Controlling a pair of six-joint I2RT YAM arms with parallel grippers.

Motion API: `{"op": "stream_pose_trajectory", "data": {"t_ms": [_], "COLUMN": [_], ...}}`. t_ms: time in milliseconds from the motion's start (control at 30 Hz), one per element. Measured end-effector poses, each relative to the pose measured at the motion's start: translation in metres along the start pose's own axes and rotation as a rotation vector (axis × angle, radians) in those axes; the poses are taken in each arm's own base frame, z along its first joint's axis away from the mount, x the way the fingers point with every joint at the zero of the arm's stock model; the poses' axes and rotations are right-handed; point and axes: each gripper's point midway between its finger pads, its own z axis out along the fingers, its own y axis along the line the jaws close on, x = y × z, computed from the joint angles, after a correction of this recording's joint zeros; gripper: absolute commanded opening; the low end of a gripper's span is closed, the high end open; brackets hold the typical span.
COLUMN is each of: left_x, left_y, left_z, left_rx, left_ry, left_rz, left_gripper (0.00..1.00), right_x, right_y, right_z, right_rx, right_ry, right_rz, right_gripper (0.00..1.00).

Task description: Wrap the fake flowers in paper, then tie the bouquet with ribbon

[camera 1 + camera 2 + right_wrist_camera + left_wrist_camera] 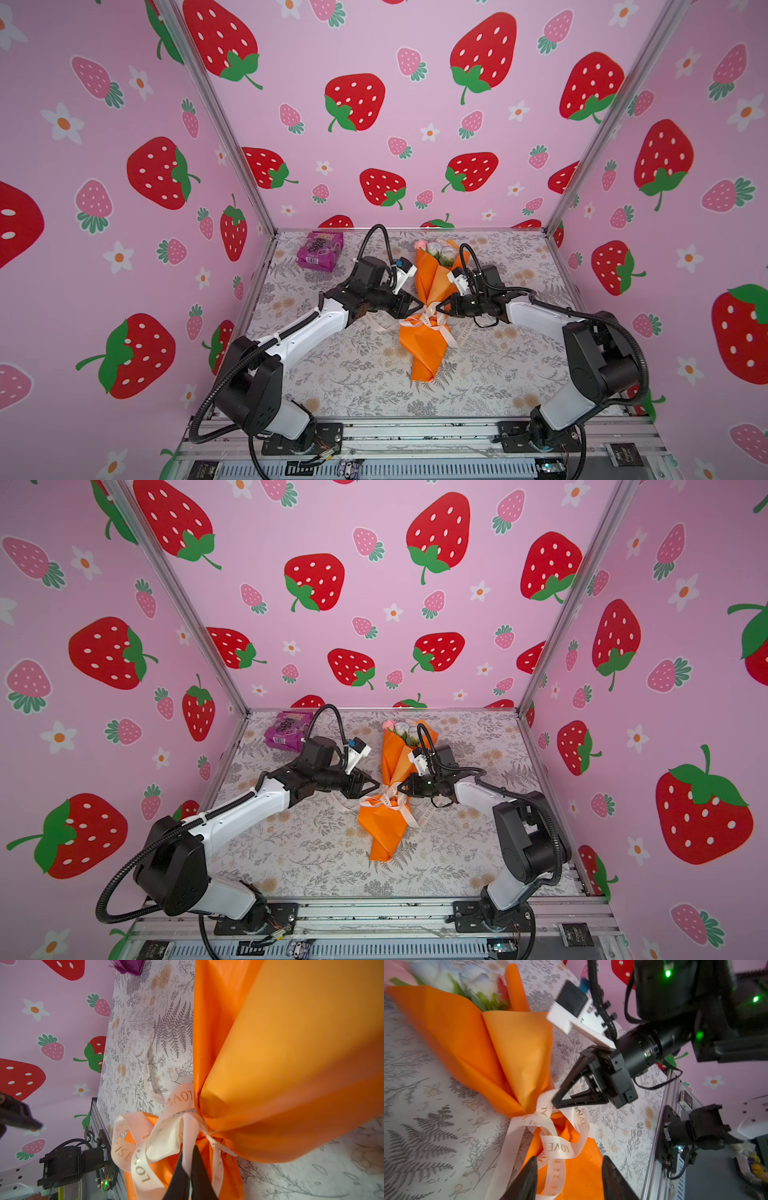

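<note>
Strawberry-print pink walls [374, 124] enclose a floral-patterned table [332, 374], where the bouquet of fake flowers [434, 286] lies in its orange wrapping paper [424, 345], heads toward the back wall. A cream ribbon [428, 321] is knotted around its waist. The left gripper [569, 1159] stands with jaws parted over the ribbon's loops, holding nothing; the right gripper [188, 1153] pinches a ribbon strand beside the knot. A purple snack packet [320, 250] sits back left
</note>
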Motion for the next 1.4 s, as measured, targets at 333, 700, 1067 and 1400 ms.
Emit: {"op": "stream_pose_trajectory", "data": {"t_ms": [333, 700, 1067, 1400], "left_x": [0.05, 0.077, 0.089, 0.078], "left_y": [0.048, 0.052, 0.051, 0.052], "left_z": [0.021, 0.025, 0.031, 0.026], "left_rx": [-0.084, -0.096, -0.068, -0.093], "left_ry": [0.158, 0.235, 0.287, 0.292], "left_rz": [-0.342, -0.452, -0.488, -0.442], "left_gripper": [0.52, 0.45, 0.13, 0.07], "right_x": [0.0, -0.001, -0.001, 0.0], "right_y": [-0.001, -0.001, -0.002, -0.009], "right_z": [0.0, 0.0, 0.0, -0.006], "right_rx": [0.006, 0.01, 0.015, 0.071], "right_ry": [-0.002, -0.006, -0.008, -0.019], "right_rz": [0.001, 0.007, 0.007, 0.016], "right_gripper": [0.08, 0.08, 0.09, 0.08]}}
